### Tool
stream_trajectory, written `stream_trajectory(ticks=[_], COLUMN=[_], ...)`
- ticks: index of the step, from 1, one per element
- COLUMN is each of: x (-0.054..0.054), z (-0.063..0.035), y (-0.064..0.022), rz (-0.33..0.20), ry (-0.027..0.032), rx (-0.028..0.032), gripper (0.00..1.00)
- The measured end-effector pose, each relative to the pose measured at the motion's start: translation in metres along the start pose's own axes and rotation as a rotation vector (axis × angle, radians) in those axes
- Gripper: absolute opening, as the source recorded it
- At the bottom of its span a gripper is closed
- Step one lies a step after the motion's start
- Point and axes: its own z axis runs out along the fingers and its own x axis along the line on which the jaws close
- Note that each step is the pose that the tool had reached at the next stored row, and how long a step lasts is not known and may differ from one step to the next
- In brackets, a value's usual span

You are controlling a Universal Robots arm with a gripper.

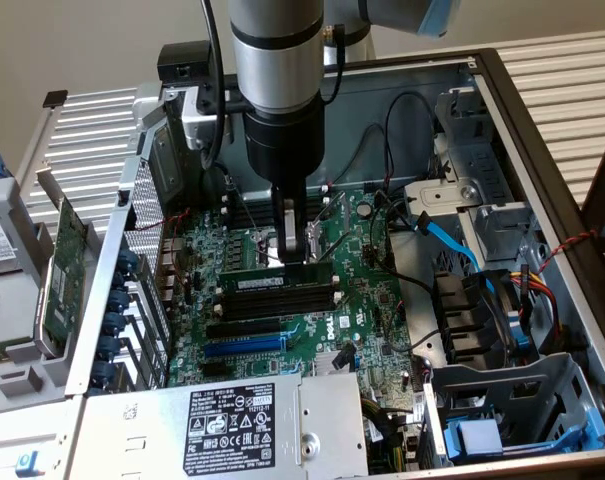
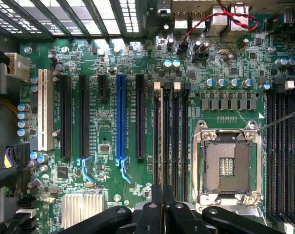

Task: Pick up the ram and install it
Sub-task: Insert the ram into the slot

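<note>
Ribbed pale metal bench point(image 1: 92, 130) carries open grey steel computer case point(image 1: 412, 80); green motherboard point(image 1: 372, 320) lies flat inside. Long thin green ram stick with white label point(image 1: 272, 282) is held on edge just above black memory slot bank near motherboard centre, long axis parallel to blue expansion slot point(image 1: 244, 345). My black two-finger gripper point(image 1: 292, 248) hangs straight above stick, toward its end on exterior view's right. I read fingers pinched nearly together, tips gripping stick's top edge. Stick looks carried, not slotted.
</note>
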Motion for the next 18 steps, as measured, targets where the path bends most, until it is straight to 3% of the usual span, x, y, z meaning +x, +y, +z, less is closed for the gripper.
stream_trajectory(ticks=[18], x=[0.0026], z=[0.0067], y=[-0.0002], rz=[0.000], ry=[-0.0007], rx=[0.0021], gripper=[0.13])
